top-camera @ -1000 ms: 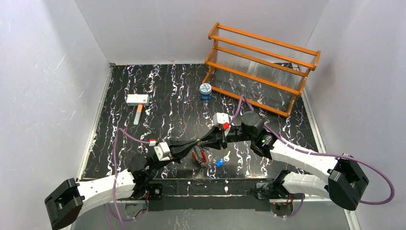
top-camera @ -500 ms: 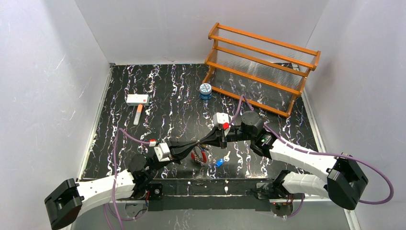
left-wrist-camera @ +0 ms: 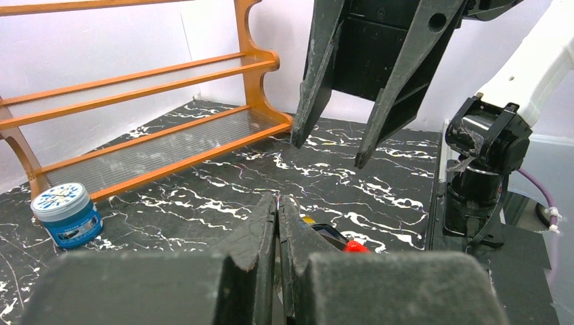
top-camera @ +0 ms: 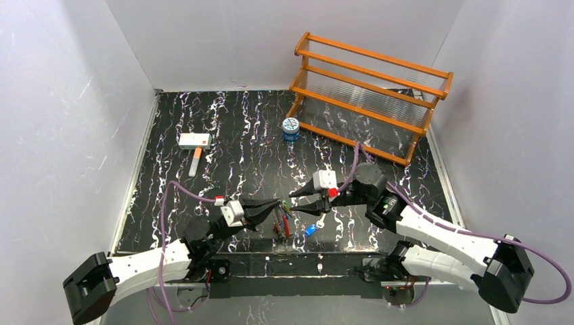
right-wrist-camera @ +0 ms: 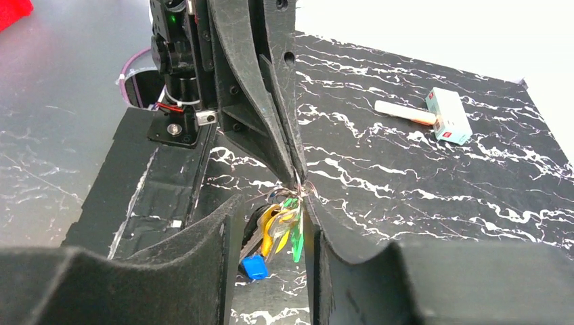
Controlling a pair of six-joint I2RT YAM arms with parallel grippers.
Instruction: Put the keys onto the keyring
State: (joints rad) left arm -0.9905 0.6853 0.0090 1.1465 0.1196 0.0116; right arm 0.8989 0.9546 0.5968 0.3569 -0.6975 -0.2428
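Pinched fully shut on the thin wire of the keyring (right-wrist-camera: 304, 190): left gripper (top-camera: 277, 204), well to the near side of the rack (top-camera: 369, 95), out over the table (top-camera: 223, 128), with most of the ring hidden behind the fingers (left-wrist-camera: 260, 223). Hanging under that pinch, a bunch of keys (right-wrist-camera: 281, 227): yellow and green heads plain, plus a red bit that is likely another head. One blue key (top-camera: 311, 230) loose on the table, also on the near side of the rack and further from it than either claw. Spread to a middling gap with nothing between the jaws: right gripper (top-camera: 293, 200), a little nearer the rack than the pinch, tips just short of it. Handling, as a guess: ring light, thin and springy, apt to twist or slip between flat pads, so best nipped square across the wire close to its opening. Keys light, stiff, smooth and flat, awkward to lift off a hard top. Best taken by the coloured head across the flat faces, leaving blade and hole free for threading. Hanging bunch free to swing. From the top view: layout of both arms and the loose key, no sight of the wire itself. From the right wrist: wire, head colours and dangling bunch close up. From the left wrist: own closed tips, the empty spread of the opposite claw, and a blue-and-white tin (left-wrist-camera: 65, 213) just in front of the rack's lowest shelf.
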